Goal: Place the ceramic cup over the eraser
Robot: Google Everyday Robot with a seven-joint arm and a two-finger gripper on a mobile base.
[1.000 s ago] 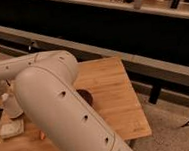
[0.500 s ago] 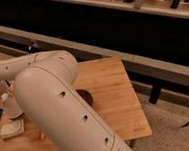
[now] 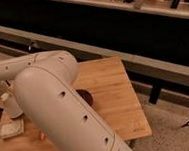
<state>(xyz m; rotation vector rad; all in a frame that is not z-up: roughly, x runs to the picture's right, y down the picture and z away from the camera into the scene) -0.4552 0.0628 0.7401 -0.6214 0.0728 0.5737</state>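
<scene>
At table's left, gripper (image 3: 9,101) on ceramic cup (image 3: 13,109)

I can read no text, label, brand or number anywhere in my view, not on the white arm (image 3: 61,108), nor on the wooden bench (image 3: 112,93). The claw (image 3: 7,101) sits at the far left, also unmarked.

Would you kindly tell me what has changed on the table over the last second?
Very little. The white cup by the gripper, at the table's left end behind the arm, may sit slightly higher above the flat pale block; I cannot be sure. The arm, block, carrot and dark bowl stayed put.
</scene>
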